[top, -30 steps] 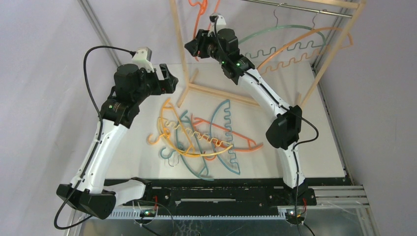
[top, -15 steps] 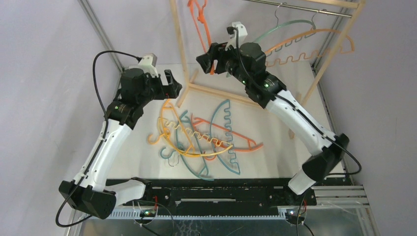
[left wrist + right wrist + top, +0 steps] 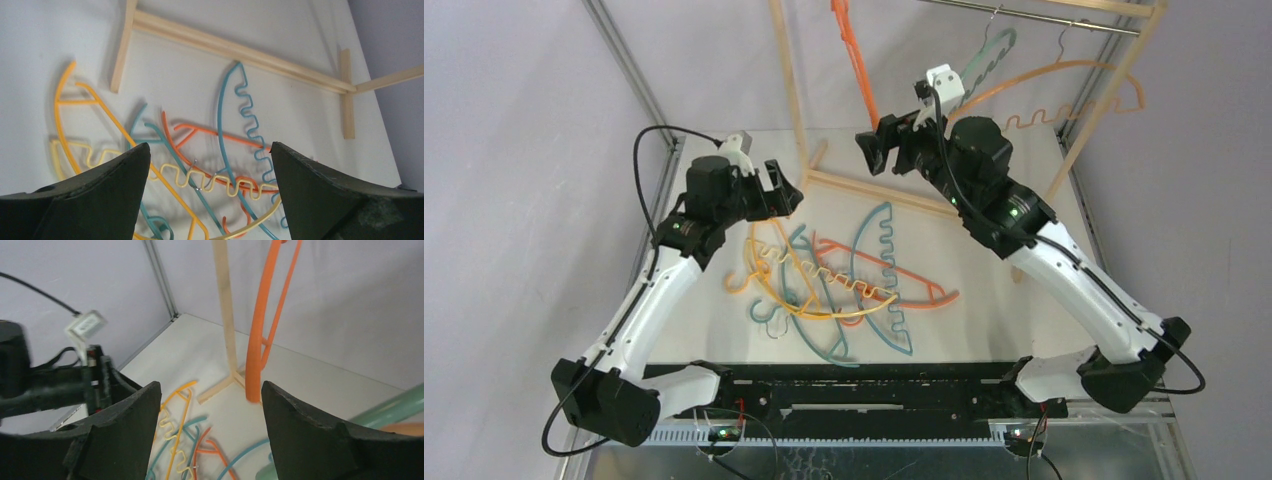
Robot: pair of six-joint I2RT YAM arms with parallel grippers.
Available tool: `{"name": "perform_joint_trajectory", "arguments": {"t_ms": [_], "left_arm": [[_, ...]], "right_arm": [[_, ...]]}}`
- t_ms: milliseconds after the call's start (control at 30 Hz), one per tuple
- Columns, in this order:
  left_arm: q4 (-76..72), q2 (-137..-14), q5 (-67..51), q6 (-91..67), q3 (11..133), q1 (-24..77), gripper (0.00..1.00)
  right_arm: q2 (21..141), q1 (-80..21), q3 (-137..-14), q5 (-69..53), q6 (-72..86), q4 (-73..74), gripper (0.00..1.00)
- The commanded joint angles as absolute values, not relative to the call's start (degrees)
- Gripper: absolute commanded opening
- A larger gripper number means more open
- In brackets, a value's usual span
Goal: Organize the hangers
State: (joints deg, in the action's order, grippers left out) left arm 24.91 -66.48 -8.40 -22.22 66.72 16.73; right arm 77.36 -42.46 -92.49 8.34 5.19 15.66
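Observation:
Several hangers lie tangled in a pile (image 3: 834,280) mid-table: a yellow wavy one (image 3: 200,177), a teal wavy one (image 3: 245,110), an orange one (image 3: 210,131) and a yellow-orange one (image 3: 65,110). Three more hang from the rack's rod: a bright orange hanger (image 3: 856,60), a pale teal one (image 3: 984,60) and a pale orange one (image 3: 1074,85). My left gripper (image 3: 782,190) hovers open above the pile's far left edge, nothing between its jaws (image 3: 209,146). The right gripper (image 3: 879,148) is open and empty (image 3: 210,385), just short of the hanging orange hanger (image 3: 260,330).
The pale wooden rack frame (image 3: 789,80) stands at the back, its metal rod (image 3: 1024,15) on top and its base bars (image 3: 225,47) lying on the table beyond the pile. A metal cage post (image 3: 629,65) runs along the left. My two wrists are close together near the rack's left post (image 3: 225,305).
The right gripper opened wider and drew back to the right, leaving the bright orange hanger hanging free. The hanging hangers have swung. My left gripper moved down, toward the pile.

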Motion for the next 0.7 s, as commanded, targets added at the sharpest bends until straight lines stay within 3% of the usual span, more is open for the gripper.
{"name": "perform_joint_trajectory", "arguments": {"t_ms": [0, 433, 667], "left_arm": [[22.52, -64.11, -9.89, -27.93, 61.39, 16.25, 0.93], [29.26, -51.69, -1.29, -47.17, 42.59, 16.31, 0.81], [27.85, -50.98, 1.93, -54.12, 35.51, 16.22, 0.71]], "right_arm": [[71.6, -45.8, -89.63, 13.54, -0.87, 15.92, 0.81], [67.47, -48.59, -83.96, 2.02, -0.43, 25.24, 0.8], [70.07, -49.13, -81.36, -5.98, 0.58, 29.56, 0.79]]}}
